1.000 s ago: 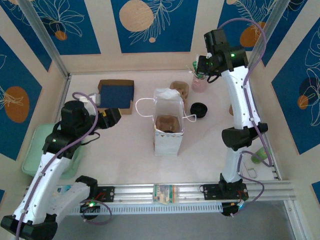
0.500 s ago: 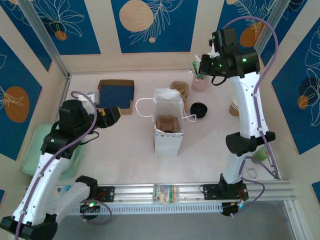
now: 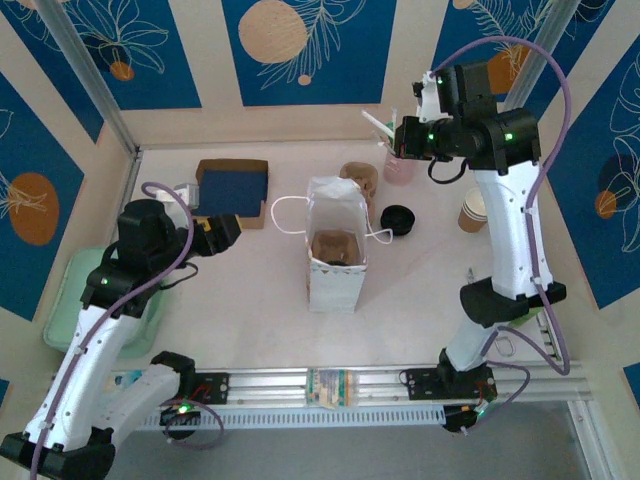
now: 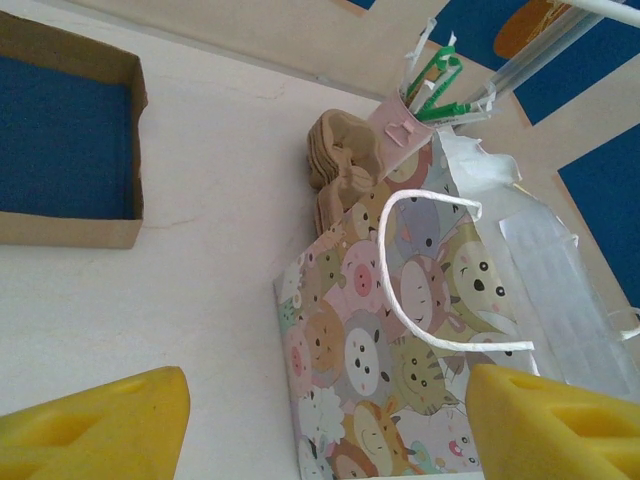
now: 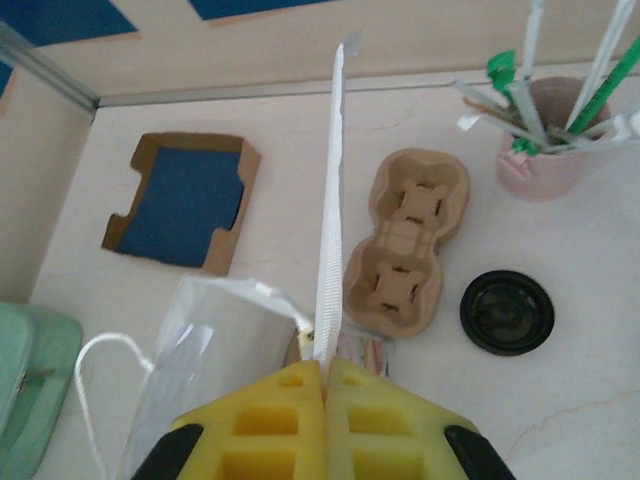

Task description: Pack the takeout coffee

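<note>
Two sets of fingers are flanking the paper bag (image 3: 335, 285): left of it, the left fingers (image 4: 110, 430) are hanging released; inside it, the takeout coffee (image 3: 333, 248) is sitting low; beyond it to the right, the right fingers (image 5: 280, 420) are clenching a wrapped straw (image 5: 330, 200).

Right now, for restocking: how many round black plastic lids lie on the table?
1: the round black plastic lid right of the white paper bag. It may be a stack.
</note>
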Available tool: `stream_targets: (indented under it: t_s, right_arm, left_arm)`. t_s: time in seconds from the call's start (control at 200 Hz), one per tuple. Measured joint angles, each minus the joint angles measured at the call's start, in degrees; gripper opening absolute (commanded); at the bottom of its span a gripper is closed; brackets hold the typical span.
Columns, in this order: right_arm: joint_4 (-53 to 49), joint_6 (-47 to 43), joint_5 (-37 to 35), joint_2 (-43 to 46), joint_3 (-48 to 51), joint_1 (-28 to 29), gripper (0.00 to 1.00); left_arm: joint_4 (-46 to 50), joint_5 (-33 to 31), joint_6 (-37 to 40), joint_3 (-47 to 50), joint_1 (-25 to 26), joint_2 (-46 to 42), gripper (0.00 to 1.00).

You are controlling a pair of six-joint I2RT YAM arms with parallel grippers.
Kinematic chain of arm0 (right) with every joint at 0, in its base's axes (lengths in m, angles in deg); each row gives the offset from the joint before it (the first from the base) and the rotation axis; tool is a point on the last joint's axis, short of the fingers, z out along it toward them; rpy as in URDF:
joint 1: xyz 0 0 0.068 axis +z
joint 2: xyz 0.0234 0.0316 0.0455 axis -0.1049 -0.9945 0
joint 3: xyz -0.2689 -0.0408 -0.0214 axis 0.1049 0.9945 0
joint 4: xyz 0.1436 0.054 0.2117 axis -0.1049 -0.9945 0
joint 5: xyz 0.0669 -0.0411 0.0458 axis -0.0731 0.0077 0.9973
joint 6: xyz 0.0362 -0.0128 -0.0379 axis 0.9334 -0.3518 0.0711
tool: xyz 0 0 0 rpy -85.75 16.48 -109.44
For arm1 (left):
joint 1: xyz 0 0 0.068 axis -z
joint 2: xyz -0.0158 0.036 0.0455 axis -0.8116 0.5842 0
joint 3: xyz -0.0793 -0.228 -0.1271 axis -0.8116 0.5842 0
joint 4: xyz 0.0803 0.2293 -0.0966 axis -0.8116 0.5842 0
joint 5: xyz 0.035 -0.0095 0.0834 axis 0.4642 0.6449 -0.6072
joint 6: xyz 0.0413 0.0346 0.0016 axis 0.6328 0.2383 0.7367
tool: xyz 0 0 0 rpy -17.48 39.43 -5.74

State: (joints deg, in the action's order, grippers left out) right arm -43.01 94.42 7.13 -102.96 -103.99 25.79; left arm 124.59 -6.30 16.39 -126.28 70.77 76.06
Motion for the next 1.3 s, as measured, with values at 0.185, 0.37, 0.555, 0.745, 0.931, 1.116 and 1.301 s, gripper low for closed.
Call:
stream_targets:
  t_s: [0.185,0.37,0.555,0.745,0.931,1.116,1.301]
  right_arm:
    - [-0.2,-0.6,4.9,4.3,5.9,1.0,0.02]
    - [0.0,-1.1,9.1,7.8,11.6,1.8,0.01]
    - [0.5,-1.3,12.1,10.4,16.8,2.8,0.01]
    - [0.9,-1.3,14.1,11.9,19.8,3.3,0.01]
    - [1.3,-1.5,15.6,13.7,21.4,3.5,0.00]
    - [1.4,-1.5,16.6,15.9,23.0,3.5,0.00]
    - [1.2,-1.7,17.0,16.7,24.0,3.5,0.00]
  left_arm:
    - [0.0,0.3,0.3,-0.6,0.0,0.0,0.74]
    - [0.0,0.4,0.3,-0.6,0.0,0.0,0.73]
    - [0.0,0.4,0.3,-0.6,0.0,0.0,0.74]
    - [0.0,0.4,0.3,-0.6,0.0,0.0,0.73]
    - [0.0,0.4,0.3,-0.6,0.0,0.0,0.74]
    - [0.0,0.4,0.3,-0.6,0.0,0.0,0.74]
    - [0.0,0.4,0.3,-0.6,0.0,0.0,0.73]
